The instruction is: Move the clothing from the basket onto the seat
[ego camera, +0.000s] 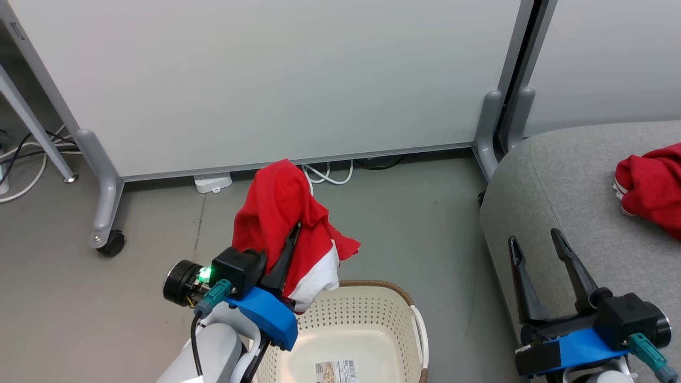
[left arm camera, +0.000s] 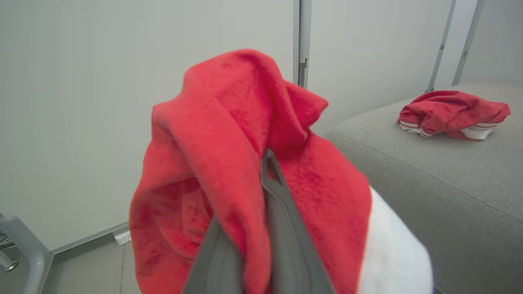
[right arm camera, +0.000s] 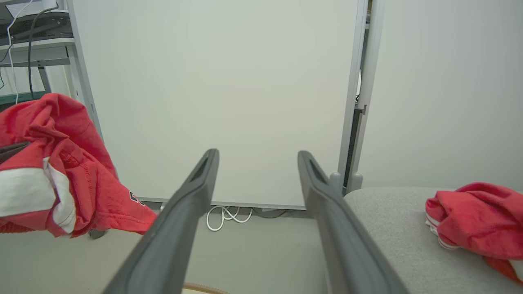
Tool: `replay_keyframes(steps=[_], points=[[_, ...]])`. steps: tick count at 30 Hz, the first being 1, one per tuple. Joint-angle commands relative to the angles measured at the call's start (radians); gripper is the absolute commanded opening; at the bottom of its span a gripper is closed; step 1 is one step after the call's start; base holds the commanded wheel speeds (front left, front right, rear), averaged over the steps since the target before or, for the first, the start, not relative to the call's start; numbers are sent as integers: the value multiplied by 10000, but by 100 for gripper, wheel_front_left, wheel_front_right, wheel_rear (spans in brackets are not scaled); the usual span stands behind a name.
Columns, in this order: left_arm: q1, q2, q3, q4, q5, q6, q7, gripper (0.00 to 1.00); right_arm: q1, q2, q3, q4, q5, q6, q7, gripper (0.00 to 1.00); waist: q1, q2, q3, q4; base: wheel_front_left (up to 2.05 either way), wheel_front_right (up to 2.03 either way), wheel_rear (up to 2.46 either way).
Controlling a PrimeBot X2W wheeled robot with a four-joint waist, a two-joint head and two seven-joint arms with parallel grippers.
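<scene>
Clothing (ego camera: 276, 213), one red piece with a white panel, hangs above the far left rim of the basket (ego camera: 372, 314), and the left fingers (ego camera: 284, 260) are closed tightly on it. A second red piece (ego camera: 652, 186) lies crumpled on the seat (ego camera: 558, 175), to the right of the basket. The right fingers (ego camera: 572, 266) are spread wide and hold nothing, over the seat edge nearest the basket.

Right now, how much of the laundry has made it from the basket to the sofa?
Done: one red garment lies on the grey seat. In hand: the left pincer is shut on the second red garment, held above the basket. Left: carrying it over to the seat and letting go. The right pincer hangs open, empty.
</scene>
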State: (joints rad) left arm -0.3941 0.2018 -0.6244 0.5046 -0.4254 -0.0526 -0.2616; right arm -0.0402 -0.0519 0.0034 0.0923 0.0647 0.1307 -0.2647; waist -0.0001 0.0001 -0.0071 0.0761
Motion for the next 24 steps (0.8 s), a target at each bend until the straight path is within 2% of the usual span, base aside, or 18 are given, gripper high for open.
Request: replay_keyframes(steps=[1, 12, 24], points=[[67, 24, 89, -53, 47, -3, -50, 0, 130, 23, 21, 34, 92, 1, 6, 100, 1, -1, -8, 12, 0, 0, 0], [4, -16, 249, -144, 338, -139, -50, 0, -198, 24, 489, -48, 160, 1, 6, 100, 1, -1, 38, 59, 0, 0, 0], [-614, -254, 82, -147, 674, -281, -50, 0, -1859, 13, 3030, 683, 789, 1, 6, 100, 1, -1, 509, 322, 0, 0, 0]])
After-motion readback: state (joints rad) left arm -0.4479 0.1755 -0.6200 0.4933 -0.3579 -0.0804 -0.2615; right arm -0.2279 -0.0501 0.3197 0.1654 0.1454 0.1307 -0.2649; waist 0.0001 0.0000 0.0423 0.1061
